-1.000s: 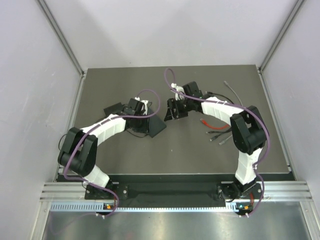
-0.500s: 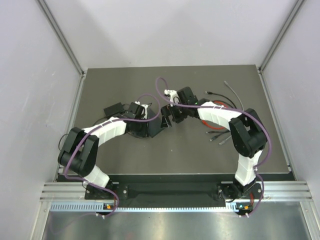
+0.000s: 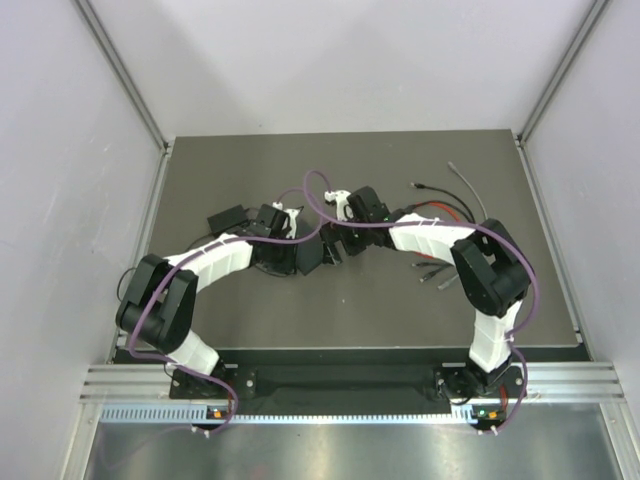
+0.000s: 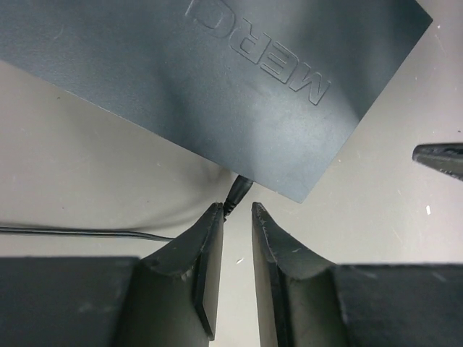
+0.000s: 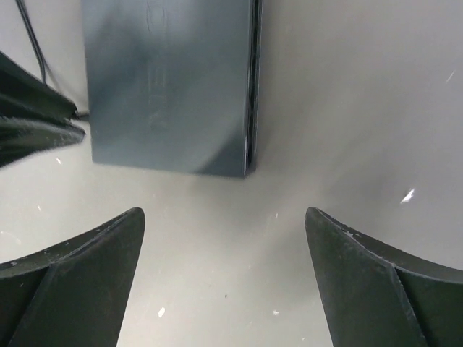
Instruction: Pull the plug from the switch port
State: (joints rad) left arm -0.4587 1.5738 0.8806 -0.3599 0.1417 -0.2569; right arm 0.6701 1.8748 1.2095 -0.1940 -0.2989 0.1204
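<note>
- My right tool [image 5: 224, 217] has swung left to the switch [image 3: 312, 257], spread wide and holding nothing.
- My left tool [image 4: 235, 211], narrow, sits just short of the plug [image 4: 238, 191], which is seated in the switch at mid-desk [image 3: 250, 320].

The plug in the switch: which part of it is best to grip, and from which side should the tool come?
Grip the plug by its short black barrel, where it sticks out of the edge of the switch, not by the thin cable. Come from the cable side, facing that edge, with one finger on each side of the barrel. The left tool sits there, slightly open.
</note>
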